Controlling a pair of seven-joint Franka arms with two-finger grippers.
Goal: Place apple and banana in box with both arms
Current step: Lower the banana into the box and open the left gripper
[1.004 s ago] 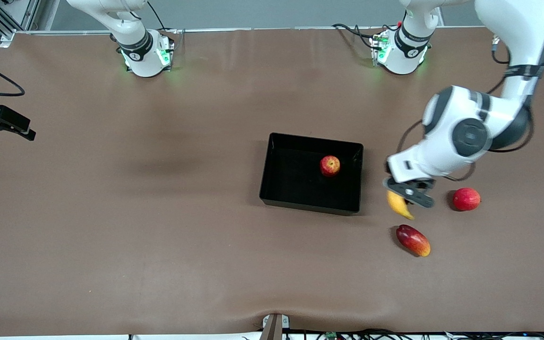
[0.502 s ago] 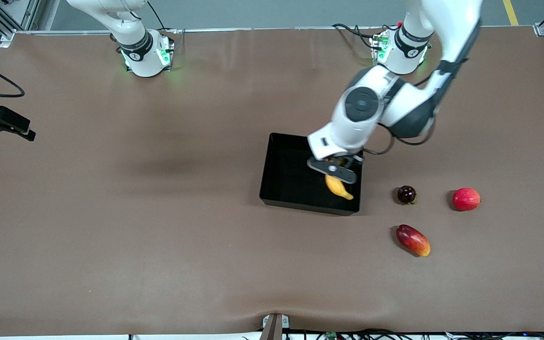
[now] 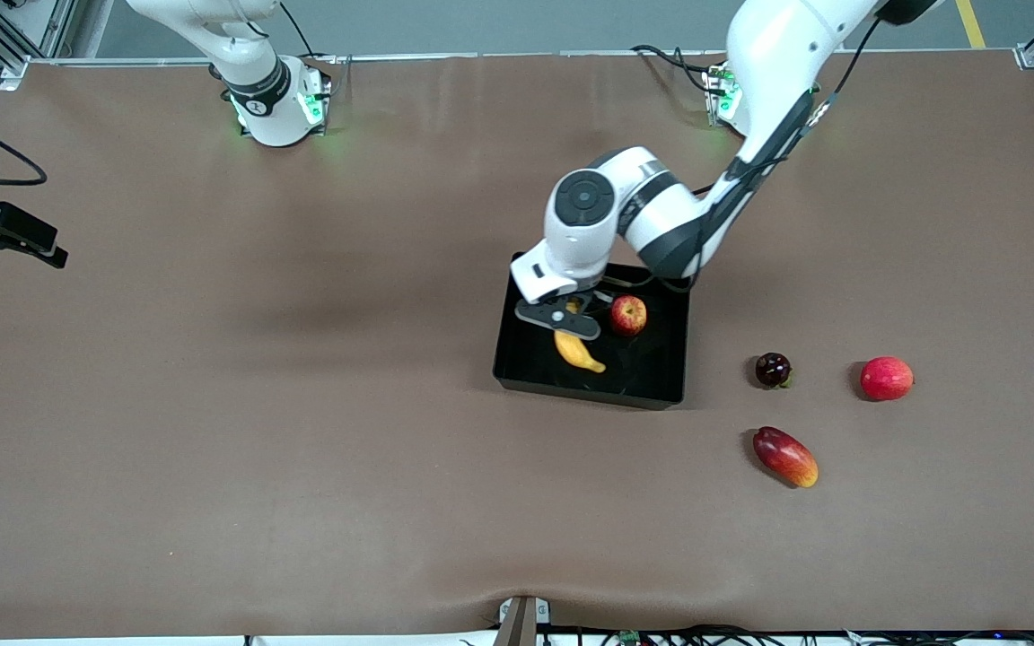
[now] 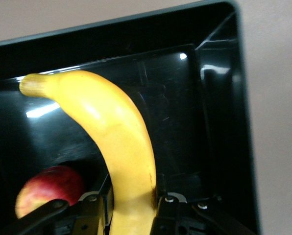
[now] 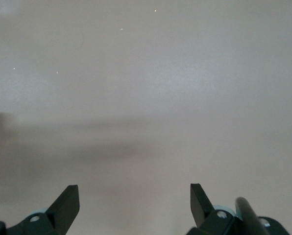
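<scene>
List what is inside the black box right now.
Inside the box sits the apple. The left tool holds the banana over the box floor; whether it touches is unclear. The floor under the tool is hidden.

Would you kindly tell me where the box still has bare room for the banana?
Bare floor lies along the box wall toward the right arm's end. The apple crowds the other half; the left gripper holds the banana over the middle.

The box [image 4: 224, 98] is glossy black plastic, mirroring highlights. The banana [image 4: 121, 142] has smooth, matt yellow skin. The table [image 3: 302, 431] cover looks matt brown, faintly creased.
</scene>
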